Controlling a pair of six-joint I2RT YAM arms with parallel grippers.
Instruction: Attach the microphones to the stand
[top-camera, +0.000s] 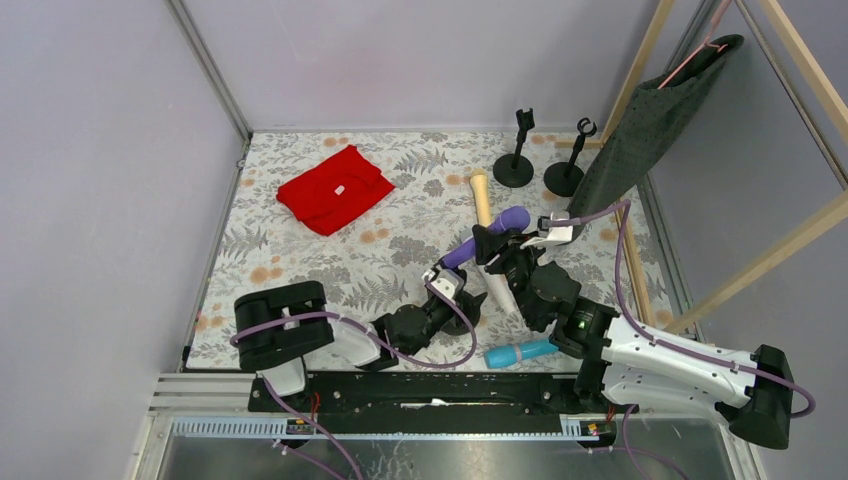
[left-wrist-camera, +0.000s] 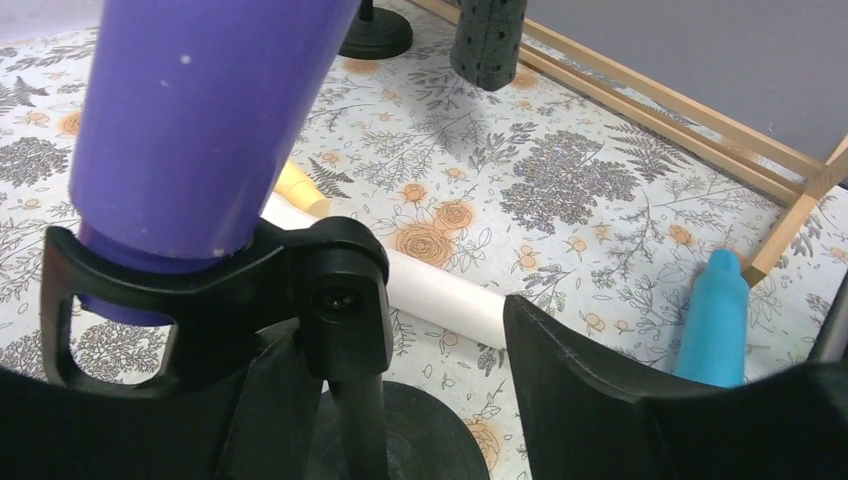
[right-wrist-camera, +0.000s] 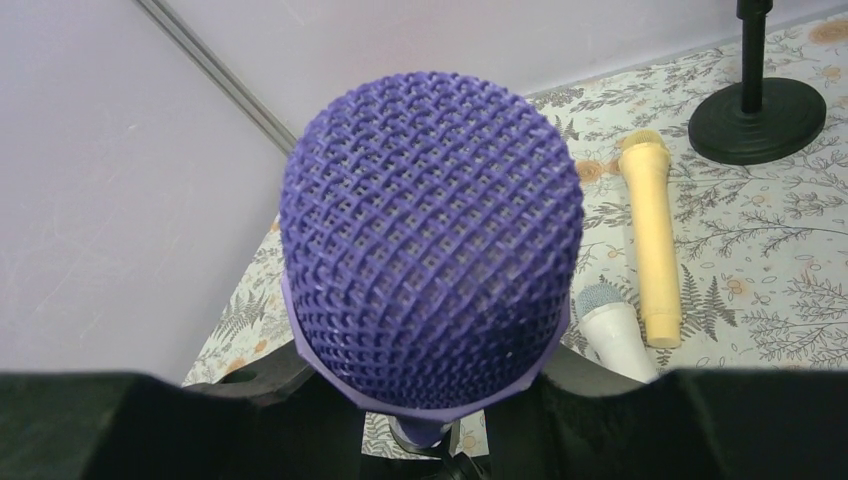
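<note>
Right fingers (right-wrist-camera: 140, 430) are clenched on the purple mic (right-wrist-camera: 430, 230) just under its mesh head, holding it tilted above the floral surface (top-camera: 300, 250), approx mid-surface. The mic's tail end is in the black clip (left-wrist-camera: 200, 290) of the near stand (left-wrist-camera: 360, 420), whose round base rests on the surface.

Left fingers (left-wrist-camera: 620, 400) are released, spread either side of that stand w/ a clear gap btwn one finger and the pole.

White mic (top-camera: 503, 290) lies flat under the purple one. Cream-yellow mic (top-camera: 481, 195) lies just beyond it, nearly end to end. Light blue mic (top-camera: 520, 351) lies near the right arm's base.

A second stand (top-camera: 514, 150) and a third stand (top-camera: 570, 160) are upright at the far edge. Red cloth (top-camera: 333, 188) lies far left. Dark grey cloth (top-camera: 650, 120) hangs at the right.
</note>
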